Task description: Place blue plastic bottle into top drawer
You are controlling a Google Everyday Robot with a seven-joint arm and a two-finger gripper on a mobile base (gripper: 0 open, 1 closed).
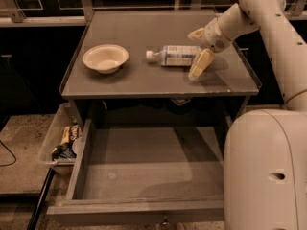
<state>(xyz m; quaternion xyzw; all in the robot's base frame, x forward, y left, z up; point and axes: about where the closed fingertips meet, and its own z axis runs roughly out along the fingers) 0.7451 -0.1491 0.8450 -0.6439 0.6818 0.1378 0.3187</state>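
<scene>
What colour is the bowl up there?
Cream white bowl, camera view; the gripper is at the blue plastic bottle.

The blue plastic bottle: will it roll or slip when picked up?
Lying on its side, the blue plastic bottle may roll if nudged. It is small, so probably light. The gripper, open around its base end, might slip on smooth plastic.
</scene>
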